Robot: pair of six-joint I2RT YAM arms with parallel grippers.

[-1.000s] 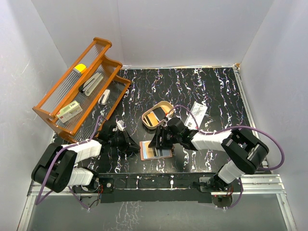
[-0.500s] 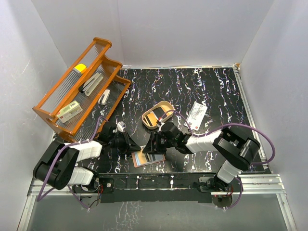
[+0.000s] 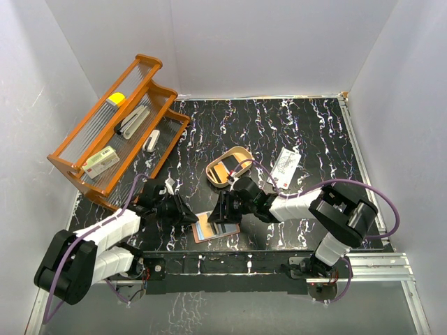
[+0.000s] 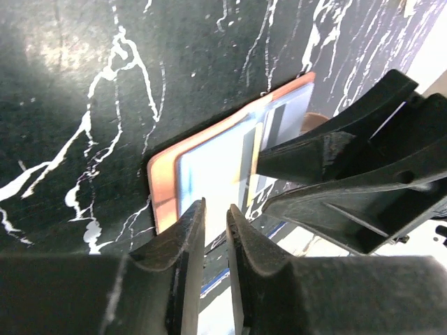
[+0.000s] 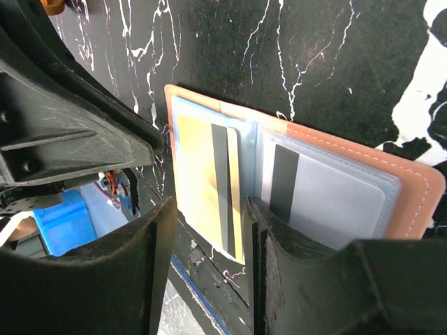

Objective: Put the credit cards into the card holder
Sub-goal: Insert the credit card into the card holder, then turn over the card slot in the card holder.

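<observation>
The reddish-brown card holder (image 3: 214, 227) lies open on the black marbled table near the front edge. An orange card (image 5: 199, 174) with a dark stripe sits in its left clear pocket, and a pale card (image 5: 335, 199) sits in the right one. My right gripper (image 5: 209, 234) is open, and its fingers straddle the lower edge of the leaf holding the orange card. My left gripper (image 4: 215, 218) hovers at the holder's (image 4: 164, 188) left edge. Its jaws are a narrow slit apart with nothing between them. A white printed card (image 3: 286, 165) lies further back on the right.
A tan oval tray (image 3: 228, 169) stands just behind the two grippers. A large orange wire rack (image 3: 115, 132) with a cream box and other items fills the back left. The table's front edge runs just below the holder.
The card holder has slid toward the front left and turned a little. My right gripper followed it, jaws narrowing. My left jaws have parted slightly.
</observation>
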